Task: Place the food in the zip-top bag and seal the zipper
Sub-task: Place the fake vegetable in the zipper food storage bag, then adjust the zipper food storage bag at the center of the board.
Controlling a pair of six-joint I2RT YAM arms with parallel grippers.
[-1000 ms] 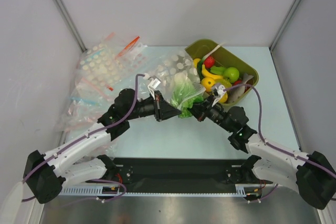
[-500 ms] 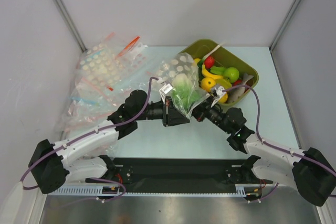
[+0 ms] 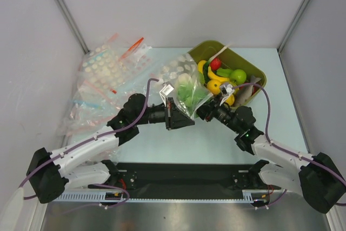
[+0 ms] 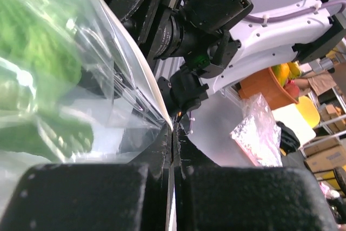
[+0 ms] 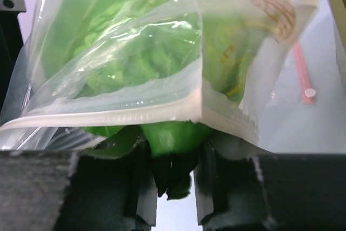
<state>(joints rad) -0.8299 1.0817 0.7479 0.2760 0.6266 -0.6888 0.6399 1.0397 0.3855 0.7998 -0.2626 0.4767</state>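
The zip-top bag (image 3: 180, 73) of clear, white-dotted plastic hangs in the air between my two grippers, next to the bin. The green lettuce (image 3: 189, 93) is mostly inside it. My left gripper (image 3: 181, 118) is shut on the bag's edge; in the left wrist view (image 4: 173, 128) the film (image 4: 81, 106) is pinched between the pads. My right gripper (image 3: 203, 111) is slightly open around the lettuce's stem (image 5: 173, 136), which sticks out below the zipper (image 5: 108, 114); the strip stands open around it. A round yellow-orange fruit (image 3: 214, 86) lies in the bin.
An olive-green bin (image 3: 258, 72) at the back right holds bananas and red and green fruit. A pile of other clear bags (image 3: 105, 74) with pink and red strips lies at the back left. Side walls close in on both sides.
My left gripper has moved right and to the front with the bag's edge. The bag and lettuce have stayed about where they were. My right gripper has stayed at about the same height, still around the stem.
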